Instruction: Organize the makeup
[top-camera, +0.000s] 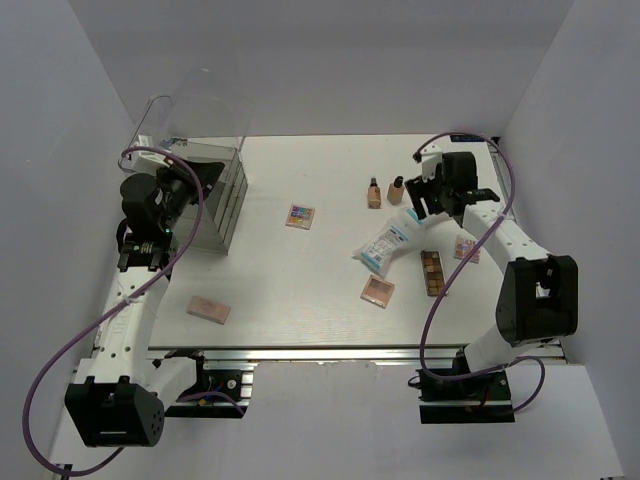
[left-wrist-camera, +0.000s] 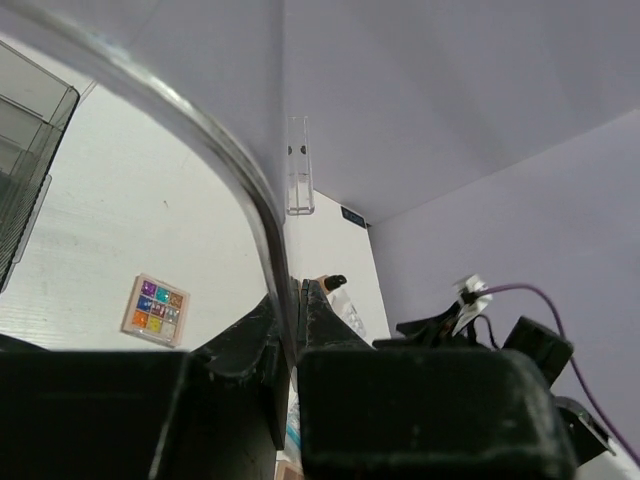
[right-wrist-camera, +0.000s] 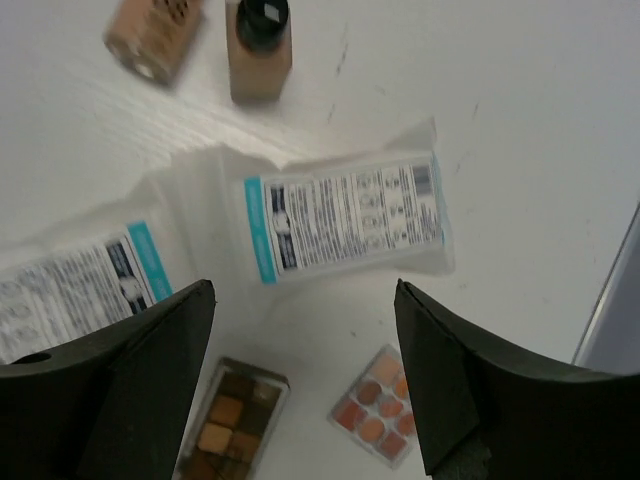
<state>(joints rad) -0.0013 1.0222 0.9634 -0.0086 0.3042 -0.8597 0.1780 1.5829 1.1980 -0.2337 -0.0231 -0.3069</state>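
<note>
One peach compact (top-camera: 208, 309) lies nearest on the white desk (top-camera: 300, 270). The long palette (top-camera: 432, 272) runs near-to-far. Right fingers (right-wrist-camera: 150, 390) gape wide above the packet (top-camera: 390, 243), which slants near-left to far-right. Beyond sit beige bottles (top-camera: 397, 189); left fingers (left-wrist-camera: 240, 350) clamp the clear bin (top-camera: 190, 110) lid. Pale walls (top-camera: 580, 100) surround.

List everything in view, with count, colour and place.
clear bin: 1, transparent, far left
beige bottles: 2, dark caps, far right of centre; one upright, one lying
square palette: 1, multicoloured, centre
white-blue packets: 2, overlapping, right of centre
long palette: 1, brown, right of the packets
peach palette: 1, near side of the packets
pink palette: 1, beside the right arm
peach compact: 1, near left
table: 1, white
left gripper: black, jaws closed on the bin lid
right gripper: black, jaws open above the packets
</note>
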